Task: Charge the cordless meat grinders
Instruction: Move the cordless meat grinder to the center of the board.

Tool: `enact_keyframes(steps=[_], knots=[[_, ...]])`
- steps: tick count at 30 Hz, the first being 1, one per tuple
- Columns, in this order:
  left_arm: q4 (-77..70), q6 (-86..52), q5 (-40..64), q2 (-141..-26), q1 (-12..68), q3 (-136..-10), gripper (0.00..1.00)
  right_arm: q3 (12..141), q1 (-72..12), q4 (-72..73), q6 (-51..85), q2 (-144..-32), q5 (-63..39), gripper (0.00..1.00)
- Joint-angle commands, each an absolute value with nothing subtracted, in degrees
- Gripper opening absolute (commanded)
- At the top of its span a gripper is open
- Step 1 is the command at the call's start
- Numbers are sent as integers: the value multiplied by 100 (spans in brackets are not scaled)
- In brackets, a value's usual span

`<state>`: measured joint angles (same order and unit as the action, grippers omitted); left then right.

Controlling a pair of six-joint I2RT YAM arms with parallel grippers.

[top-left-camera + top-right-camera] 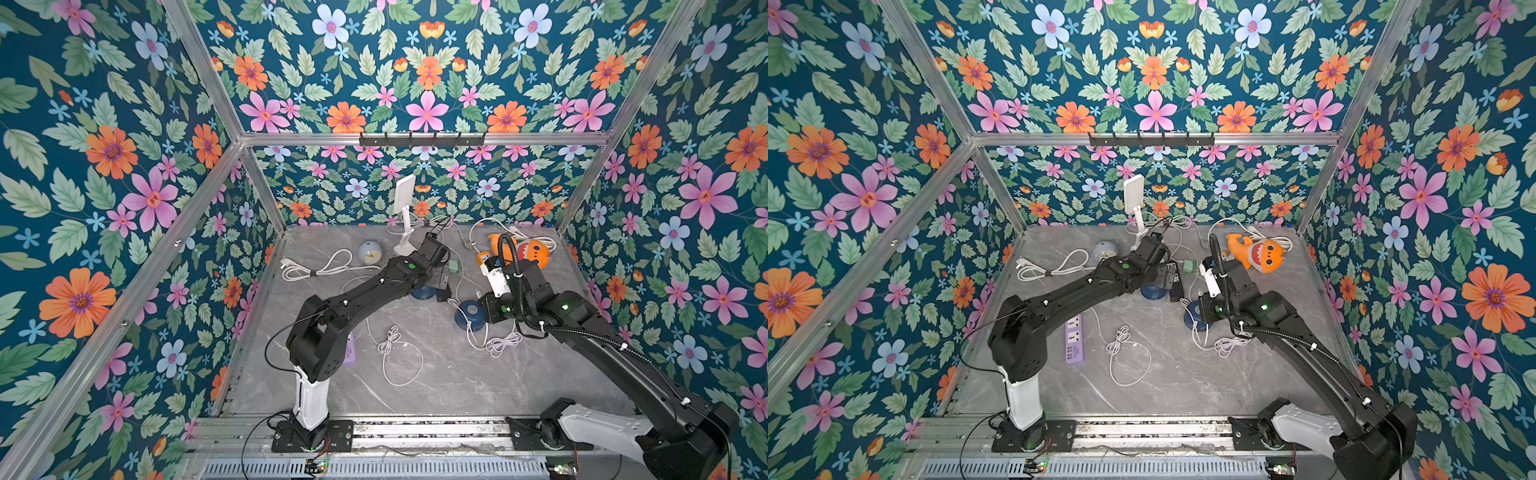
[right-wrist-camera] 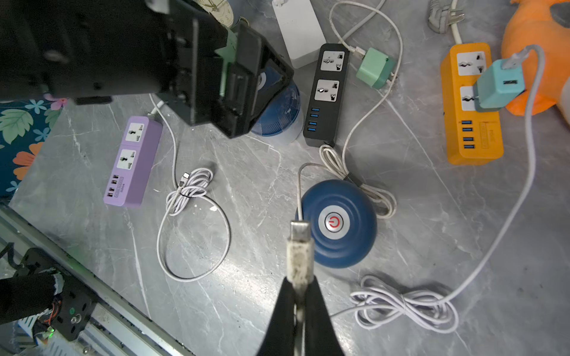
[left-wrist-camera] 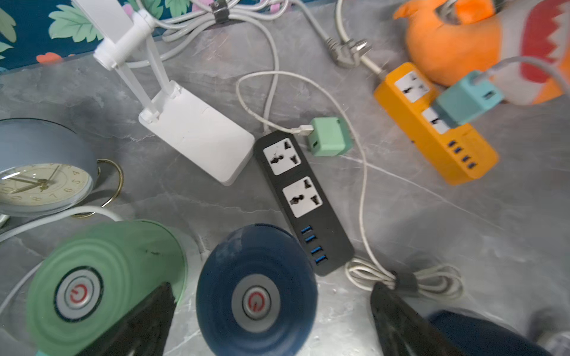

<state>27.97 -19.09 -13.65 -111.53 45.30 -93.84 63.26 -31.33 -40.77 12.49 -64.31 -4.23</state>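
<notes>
L tool (image 3: 271, 289) spread wide, R tool (image 2: 300, 285) pinched tight.

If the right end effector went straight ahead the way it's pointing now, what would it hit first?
Probably the dark navy dome-shaped plastic grinder: the white cable plug pinched in the right end effector points at its near edge. Depth is unclear, so it might pass just beside it.

Both top views look steeply down from high at the front onto the whole marble tabletop (image 1: 478, 374), facing the back wall. The left wrist camera hangs close above the black power strip (image 3: 303, 200), looking down; the right wrist camera looks down from higher. Both wrist views share that strip, the orange power strip (image 3: 438, 148) and a navy meat grinder (image 3: 256, 292).
</notes>
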Motion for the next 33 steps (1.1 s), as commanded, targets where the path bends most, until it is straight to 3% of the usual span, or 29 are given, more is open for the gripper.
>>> enact_keyframes(steps=[1,14,20,23,33], knots=[[3302,-1661,-1767,-11382,4526,-9573,100,6300,-3138,-4057,1310,-6384,-485,0],[3173,-1736,-1160,-11823,4534,-9545,95,6170,-3138,-3877,1315,-6444,-613,0],[3176,-1836,-1160,-11843,4527,-9476,78,6144,-3138,-3867,1323,-6433,-675,0],[3155,-1930,-1134,-11666,4538,-9334,70,6144,-3133,-3846,1323,-6434,-730,0],[2728,-2898,-1436,-10053,4761,-7306,67,6218,-3202,-3547,1338,-6706,-1229,0]])
